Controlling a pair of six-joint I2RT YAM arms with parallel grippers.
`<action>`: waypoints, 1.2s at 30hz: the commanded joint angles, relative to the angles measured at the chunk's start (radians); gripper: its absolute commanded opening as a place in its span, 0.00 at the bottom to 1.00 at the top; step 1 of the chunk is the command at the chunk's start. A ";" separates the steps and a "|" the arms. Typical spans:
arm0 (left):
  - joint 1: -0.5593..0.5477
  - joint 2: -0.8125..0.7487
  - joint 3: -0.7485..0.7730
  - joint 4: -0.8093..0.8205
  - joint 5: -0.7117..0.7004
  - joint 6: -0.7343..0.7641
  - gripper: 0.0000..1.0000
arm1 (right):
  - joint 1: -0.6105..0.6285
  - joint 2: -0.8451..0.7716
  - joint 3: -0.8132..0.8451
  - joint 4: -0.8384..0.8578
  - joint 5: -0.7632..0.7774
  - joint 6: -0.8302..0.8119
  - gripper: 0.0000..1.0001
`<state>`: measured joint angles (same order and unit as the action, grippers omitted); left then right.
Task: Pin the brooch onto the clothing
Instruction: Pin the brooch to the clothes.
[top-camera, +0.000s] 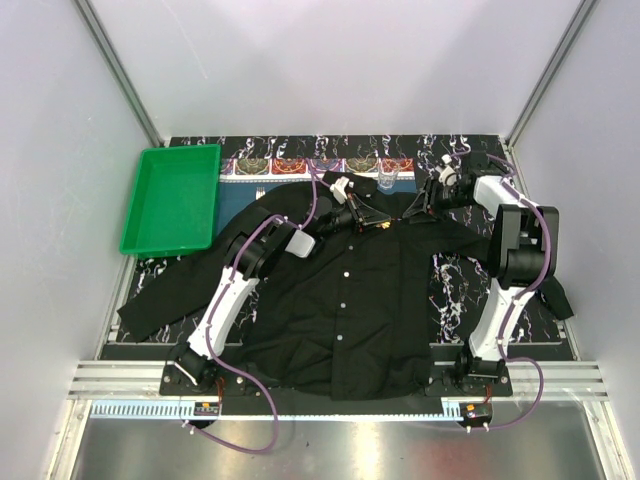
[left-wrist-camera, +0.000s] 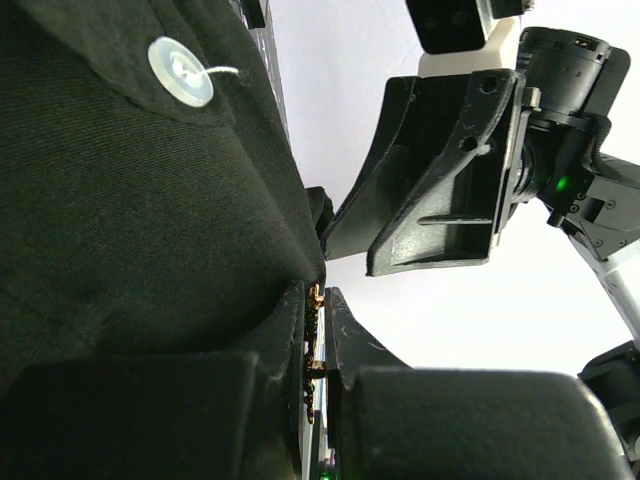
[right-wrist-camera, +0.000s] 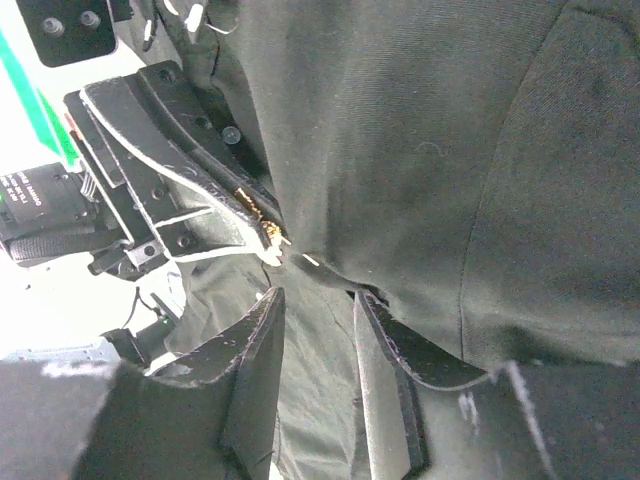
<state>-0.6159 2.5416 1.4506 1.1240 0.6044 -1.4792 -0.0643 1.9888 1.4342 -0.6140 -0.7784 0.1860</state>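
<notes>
The black shirt (top-camera: 340, 310) is spread on the bench (top-camera: 452, 292), front side up, with its collar toward the far edge. The left gripper (left-wrist-camera: 318, 300) is clenched on the brooch (left-wrist-camera: 314, 345): the small golden piece is seen pinched between the two dark fingers. It is held just at the edge of a fold of the shirt, near the collar. In the left wrist view a white button (left-wrist-camera: 181, 71) is seen on the fabric above that fold.

The right gripper (right-wrist-camera: 318, 318) is positioned opposite the left one and very near to it, over the same part of the shirt. Its jaws are released and stand apart, and only dark fabric is seen behind the gap. Whether the cloth is touched by them cannot be told.

In the top view both grippers are found at the upper chest of the shirt, on the right arm's side of the button row. A green tray (top-camera: 170, 200) is set at the far left of the bench.
</notes>
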 joint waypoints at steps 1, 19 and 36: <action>-0.024 0.020 -0.001 0.122 -0.002 -0.038 0.00 | 0.006 0.022 0.042 0.023 -0.056 0.035 0.40; -0.033 0.026 0.004 0.111 0.001 -0.033 0.00 | 0.006 0.108 0.028 0.095 -0.205 0.101 0.31; -0.038 0.028 -0.002 0.118 0.000 -0.043 0.00 | 0.006 0.130 0.009 0.114 -0.251 0.113 0.00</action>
<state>-0.6189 2.5420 1.4506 1.1248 0.6003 -1.4788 -0.0666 2.1151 1.4361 -0.5240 -0.9905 0.2901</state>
